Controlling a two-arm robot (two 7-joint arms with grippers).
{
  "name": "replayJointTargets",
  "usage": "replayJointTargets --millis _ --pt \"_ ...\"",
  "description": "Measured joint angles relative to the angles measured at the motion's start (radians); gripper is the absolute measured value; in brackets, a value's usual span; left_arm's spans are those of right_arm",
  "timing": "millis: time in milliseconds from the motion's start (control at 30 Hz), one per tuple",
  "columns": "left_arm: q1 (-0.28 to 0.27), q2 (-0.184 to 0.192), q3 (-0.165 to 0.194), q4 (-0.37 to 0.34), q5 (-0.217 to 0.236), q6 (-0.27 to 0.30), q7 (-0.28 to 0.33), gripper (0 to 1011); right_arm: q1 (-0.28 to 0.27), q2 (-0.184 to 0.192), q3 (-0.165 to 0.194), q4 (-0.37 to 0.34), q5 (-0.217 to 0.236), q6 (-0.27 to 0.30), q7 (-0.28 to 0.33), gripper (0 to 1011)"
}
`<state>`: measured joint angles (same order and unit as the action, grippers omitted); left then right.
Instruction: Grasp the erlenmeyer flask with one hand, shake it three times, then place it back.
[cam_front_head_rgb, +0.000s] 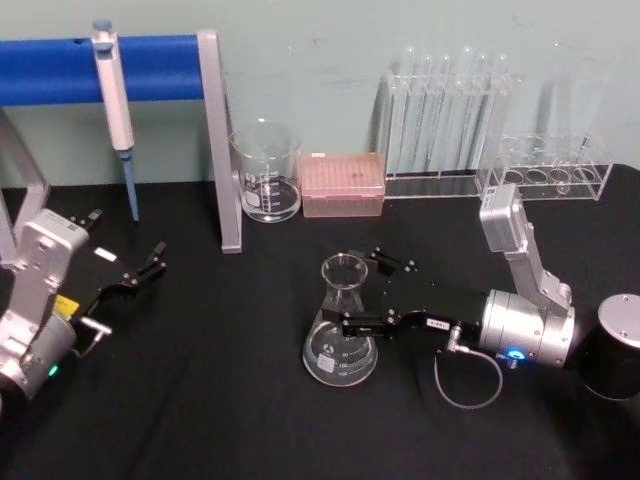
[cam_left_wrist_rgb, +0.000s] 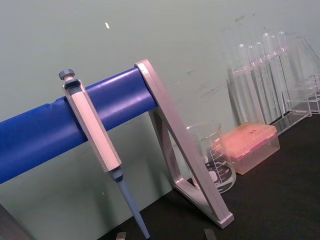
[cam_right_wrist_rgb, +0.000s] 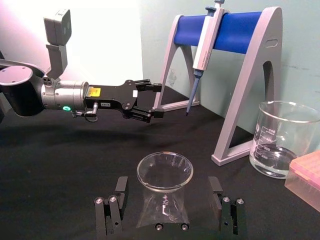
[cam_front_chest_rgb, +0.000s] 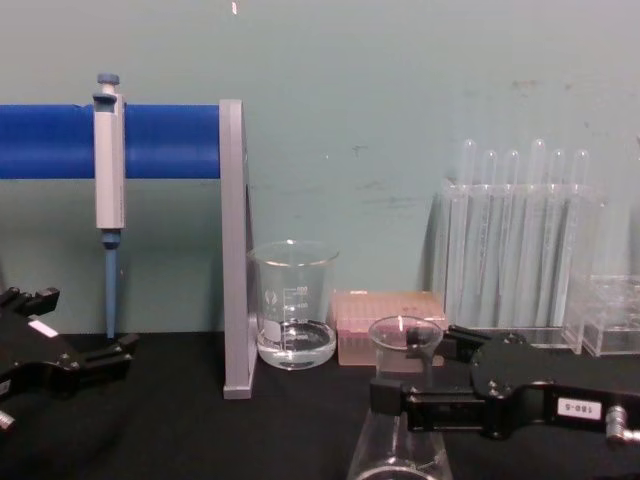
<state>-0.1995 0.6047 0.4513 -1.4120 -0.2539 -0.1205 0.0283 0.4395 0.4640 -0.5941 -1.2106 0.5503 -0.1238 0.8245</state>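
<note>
Closest in stands the clear glass conical erlenmeyer flask (cam_front_head_rgb: 340, 340), its wide base flat on the black desk (cam_front_head_rgb: 200, 420), a little in front of the grey end leg of the blue-barred pipette stand (cam_front_head_rgb: 228, 150) and off to that leg's right. A small amount of clear liquid sits in the bottom. The black two-fingered right gripper (cam_front_head_rgb: 360, 288) reaches in level from the far right of the stand, with its fingers (cam_right_wrist_rgb: 119, 186) spread one on each side of the flask's narrow neck, just under the flared rim. A gap shows between glass and each finger, so nothing is clamped yet. I judge the neck is chosen because it is the slimmest part, and the cone widening below would stop the flask riding upward in the grip during shaking. The grasp step looks ready to finish; lifting, shaking and setting down remain.

The black left gripper (cam_front_head_rgb: 148, 262) rests low in front of the stand's blue bar, fingers apart and holding nothing, probably parked to leave room for the shake. A white pipette (cam_front_head_rgb: 115, 110) hangs from that bar. Just right of the stand's leg sits a straight-sided glass beaker (cam_front_head_rgb: 267, 175), then a pink tip box (cam_front_head_rgb: 343, 185) and clear test tubes (cam_front_head_rgb: 445, 110), all behind the flask and near enough that a wide swing could catch them.
</note>
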Motion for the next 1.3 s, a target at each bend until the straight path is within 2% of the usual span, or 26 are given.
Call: replayJointTargets --millis 433,533,733,767,867,933,1000,1067,1300 --pt "0.0 0.0 0.0 0.0 0.0 0.0 0.0 1001 0.0 0.0 0.0 0.0 0.001 0.0 0.001 1000" --pt "0.0 0.0 0.0 0.0 0.0 0.0 0.0 1001 0.0 0.0 0.0 0.0 0.001 0.0 0.002 958" --pt "0.0 0.0 0.0 0.0 0.0 0.0 0.0 1001 0.0 0.0 0.0 0.0 0.001 0.0 0.001 813" --pt "0.0 0.0 0.0 0.0 0.0 0.0 0.0 1001 0.0 0.0 0.0 0.0 0.001 0.0 0.001 760" --pt "0.0 0.0 0.0 0.0 0.0 0.0 0.0 1001 0.0 0.0 0.0 0.0 0.001 0.0 0.001 707" --pt "0.0 0.0 0.0 0.0 0.0 0.0 0.0 1001 0.0 0.0 0.0 0.0 0.001 0.0 0.001 599" --pt "0.0 0.0 0.0 0.0 0.0 0.0 0.0 1001 0.0 0.0 0.0 0.0 0.001 0.0 0.001 567" --pt "0.0 0.0 0.0 0.0 0.0 0.0 0.0 1001 0.0 0.0 0.0 0.0 0.001 0.0 0.001 479" --pt "0.0 0.0 0.0 0.0 0.0 0.0 0.0 1001 0.0 0.0 0.0 0.0 0.001 0.0 0.001 449"
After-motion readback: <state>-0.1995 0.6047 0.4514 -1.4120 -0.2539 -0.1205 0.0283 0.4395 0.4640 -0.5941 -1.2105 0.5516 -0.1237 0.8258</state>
